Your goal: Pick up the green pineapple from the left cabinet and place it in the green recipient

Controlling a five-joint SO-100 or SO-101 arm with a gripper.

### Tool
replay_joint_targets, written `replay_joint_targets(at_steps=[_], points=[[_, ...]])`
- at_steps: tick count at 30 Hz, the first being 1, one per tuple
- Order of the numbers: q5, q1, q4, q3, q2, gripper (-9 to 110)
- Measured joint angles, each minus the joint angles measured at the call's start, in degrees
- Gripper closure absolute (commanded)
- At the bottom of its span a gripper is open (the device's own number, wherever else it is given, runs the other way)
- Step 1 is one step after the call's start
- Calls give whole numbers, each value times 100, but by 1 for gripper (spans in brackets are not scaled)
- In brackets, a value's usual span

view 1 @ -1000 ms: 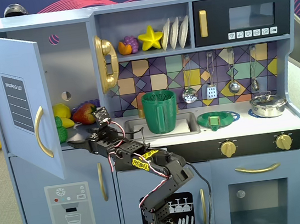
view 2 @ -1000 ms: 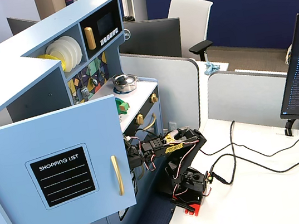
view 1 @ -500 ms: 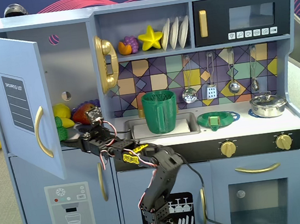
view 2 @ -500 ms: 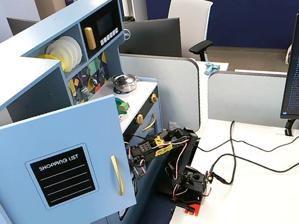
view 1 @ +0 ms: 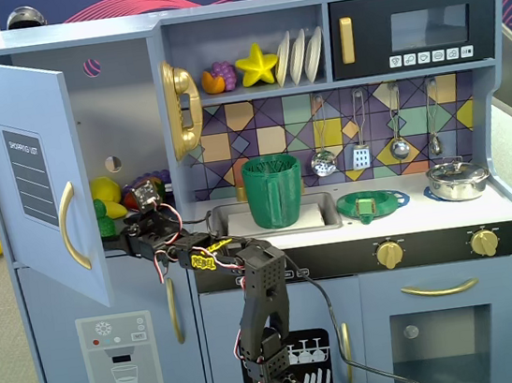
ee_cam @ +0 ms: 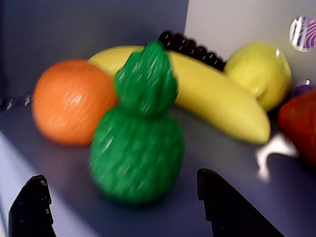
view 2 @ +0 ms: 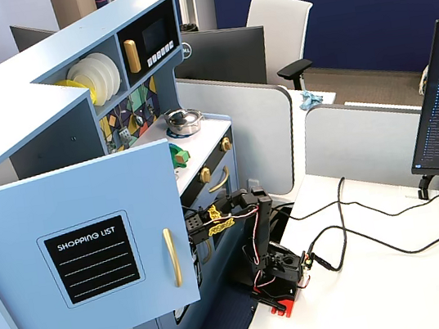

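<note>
Now your gripper (ee_cam: 123,210) is part open and empty, green pineapple (ee_cam: 137,143) upright dead centre of the wrist frame, just ahead between the fingertips (ee_cam: 32,200).

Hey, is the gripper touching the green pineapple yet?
Apart. In the wrist view the gripper is open, and purple shelf floor shows between each dark fingertip and the green pineapple, which stands upright between them.
</note>
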State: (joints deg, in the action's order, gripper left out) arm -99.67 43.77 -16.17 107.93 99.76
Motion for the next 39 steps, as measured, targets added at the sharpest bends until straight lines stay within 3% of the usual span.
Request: replay_joint_targets(at_steps=[39], points=[[721,-62,-220,-1081,-1318,71]])
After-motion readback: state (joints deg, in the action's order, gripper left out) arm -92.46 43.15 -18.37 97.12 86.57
